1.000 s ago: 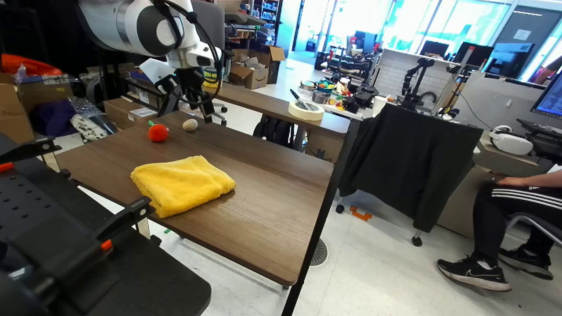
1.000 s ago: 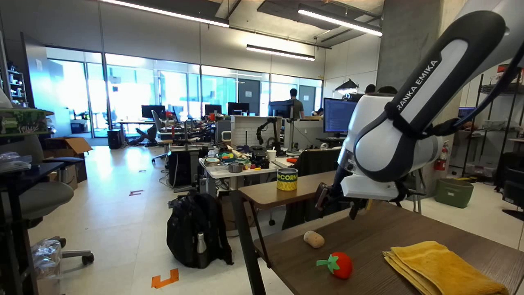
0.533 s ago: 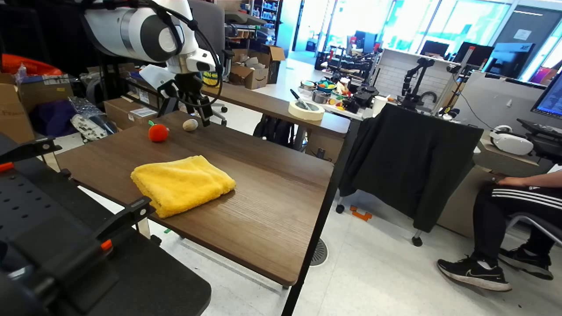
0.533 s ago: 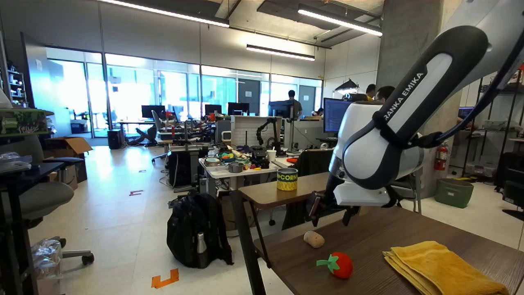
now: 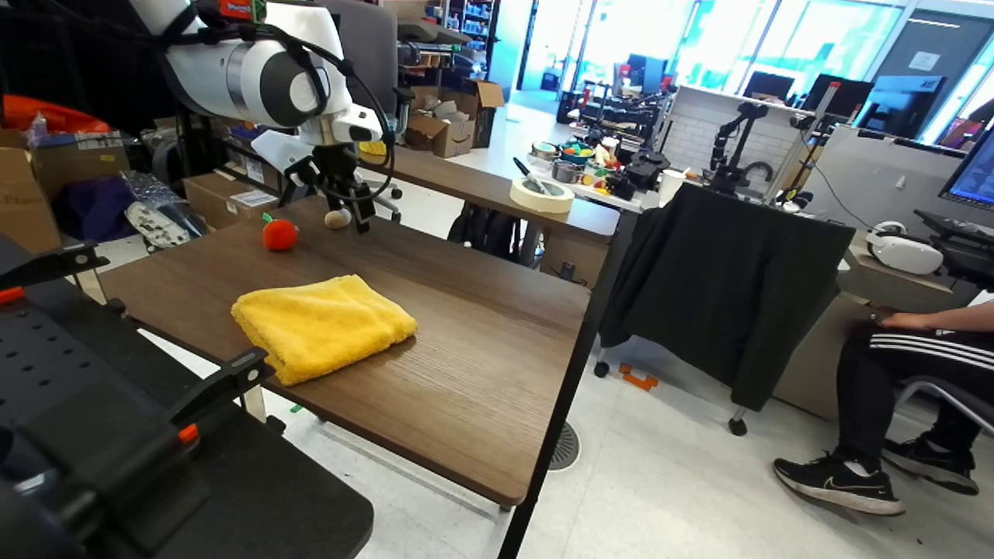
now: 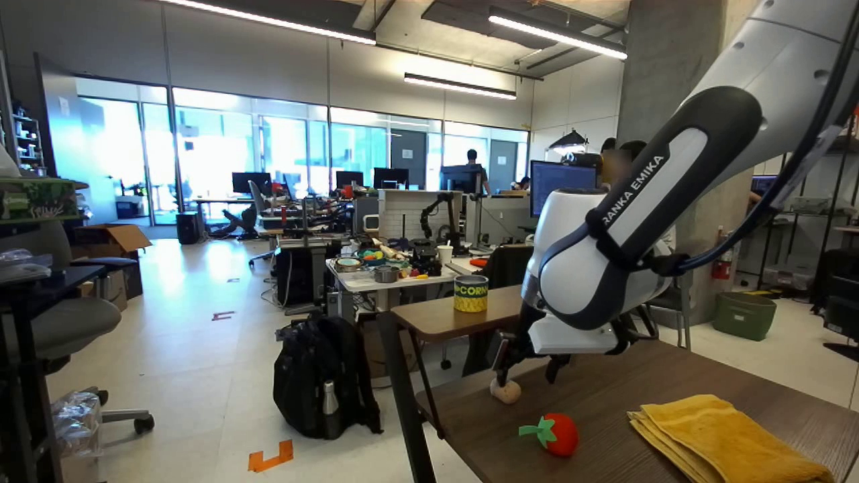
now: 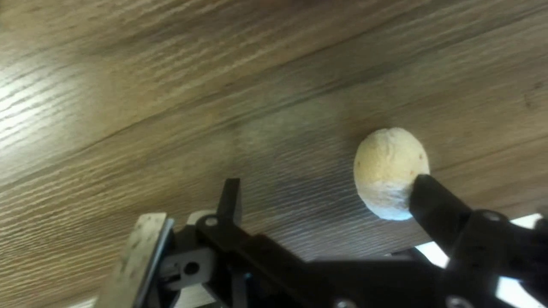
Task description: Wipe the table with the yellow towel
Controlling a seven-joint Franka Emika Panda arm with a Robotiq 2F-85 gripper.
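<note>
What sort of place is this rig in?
Probably a robotics lab in an open office: there's the Franka Emika arm, what looks like a second, black robot arm farther back, and several computer monitors.

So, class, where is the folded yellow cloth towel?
At lower right in an exterior view, the folded yellow cloth towel lies on the brown wooden table, right of the round red tomato.

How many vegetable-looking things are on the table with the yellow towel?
2: a red tomato-like one, nearer the towel, and a tan potato-like one by the open gripper. The towel could hide more.
</note>
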